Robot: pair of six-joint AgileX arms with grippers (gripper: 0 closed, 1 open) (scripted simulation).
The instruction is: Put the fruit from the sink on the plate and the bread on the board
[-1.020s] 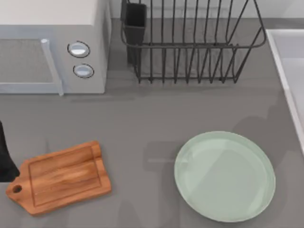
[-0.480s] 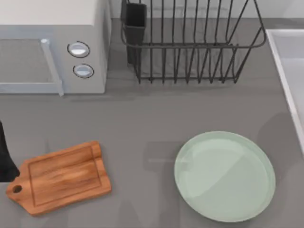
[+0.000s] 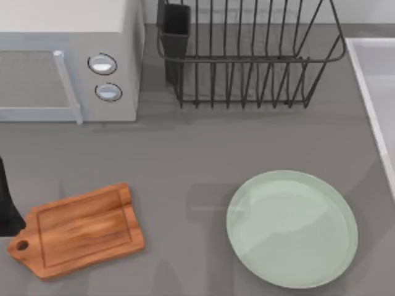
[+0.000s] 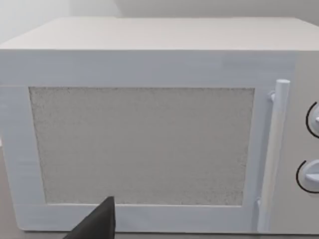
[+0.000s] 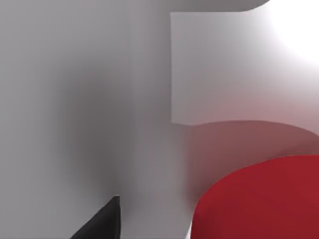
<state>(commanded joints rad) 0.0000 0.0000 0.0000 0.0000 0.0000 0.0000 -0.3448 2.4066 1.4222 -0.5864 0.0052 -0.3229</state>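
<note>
Nothing on the counter has budged since the earlier frames; plate (image 3: 291, 229) and board (image 3: 77, 229) sit just as they did. Your right gripper is down in the sink (image 5: 99, 99), close beside the fruit (image 5: 259, 199); can't tell how its fingers stand, since one dark tip is all you get. Left arm (image 3: 7, 206) is parked at the left edge by the board, facing the microwave (image 4: 149, 124); can't tell there either. Heads up: that fruit looks round and smooth, so an off-centre squeeze could squirt it away along the basin.
</note>
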